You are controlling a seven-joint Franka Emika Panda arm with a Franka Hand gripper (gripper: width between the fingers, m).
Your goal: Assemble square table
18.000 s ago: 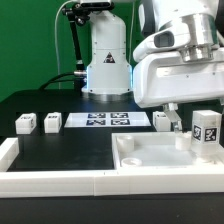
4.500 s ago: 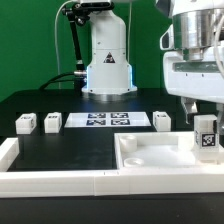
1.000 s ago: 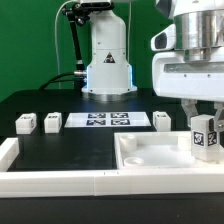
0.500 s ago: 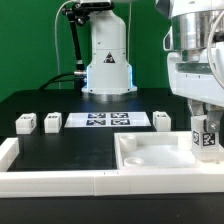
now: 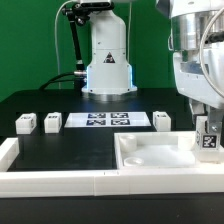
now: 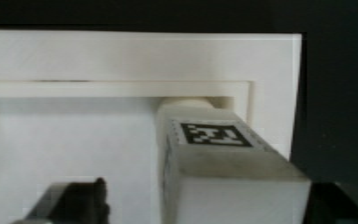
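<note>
The white square tabletop lies tray-side up at the exterior view's front right. One tagged white leg stands upright in its near right corner. My gripper hangs over that leg with its fingers down beside it. In the wrist view the leg rises from the tabletop's corner. One dark finger stands apart from the leg with a gap of white between them, so the gripper is open around the leg. Three more legs lie on the black table.
The marker board lies flat at the back middle, before the robot's base. Long white bars run along the front edge and the exterior view's left.
Over the last second my hand has turned above the leg. The leg stays upright in the tabletop corner.
</note>
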